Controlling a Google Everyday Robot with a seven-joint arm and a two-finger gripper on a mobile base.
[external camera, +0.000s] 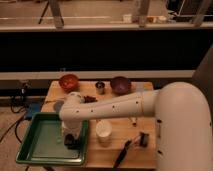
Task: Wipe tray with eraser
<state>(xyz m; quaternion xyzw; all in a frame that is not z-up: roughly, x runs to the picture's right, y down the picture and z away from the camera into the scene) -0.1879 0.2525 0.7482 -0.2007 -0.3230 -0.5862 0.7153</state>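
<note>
The large green tray [42, 140] lies on the front left of the wooden table. My gripper [71, 141] hangs from the white arm [115, 107] and is low over the tray's right side, near its right rim. A small dark block, the eraser [71, 144], shows at the gripper's tip, above the tray floor. I cannot separate it clearly from the gripper.
On the table stand an orange bowl [68, 81], a purple bowl [120, 85], a small metal cup [100, 87] and a white cup [103, 132] just right of the tray. A black utensil [121, 154] and a dark block-like object [143, 140] lie front right.
</note>
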